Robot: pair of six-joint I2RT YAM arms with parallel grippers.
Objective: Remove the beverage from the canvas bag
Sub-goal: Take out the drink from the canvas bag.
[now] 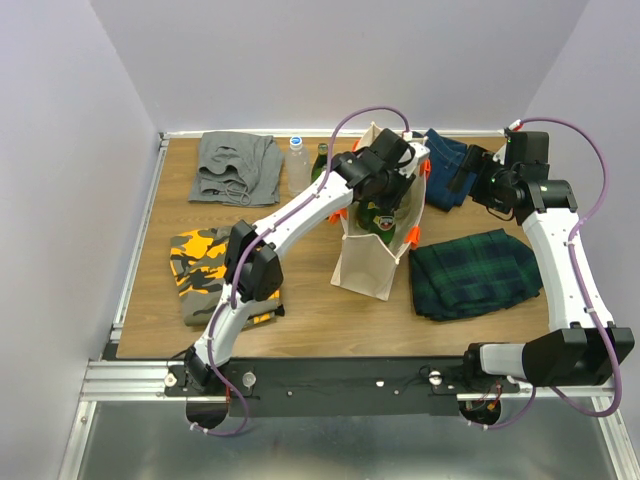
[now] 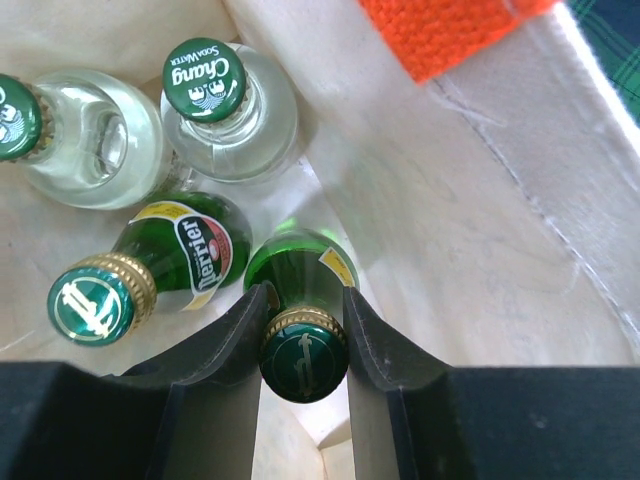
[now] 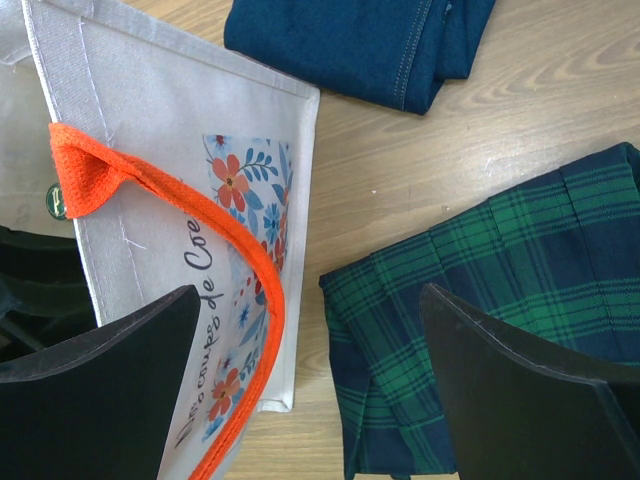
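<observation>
The cream canvas bag (image 1: 368,262) with orange handles (image 3: 95,175) stands mid-table. Inside it, the left wrist view shows a green Perrier bottle (image 2: 298,268) with my left gripper (image 2: 303,312) shut on its neck just under the green cap. A second Perrier bottle (image 2: 150,270) and two clear Chang soda bottles (image 2: 225,105) stand beside it in the bag. From above, my left gripper (image 1: 385,170) reaches into the bag's open top. My right gripper (image 3: 312,340) hangs open to the right of the bag, above the table, holding nothing.
A green plaid cloth (image 1: 472,272) lies right of the bag and folded blue jeans (image 1: 447,168) behind it. A grey garment (image 1: 236,166) and a camouflage one (image 1: 205,270) lie on the left. A clear bottle (image 1: 297,165) and a green bottle (image 1: 320,160) stand left of the bag.
</observation>
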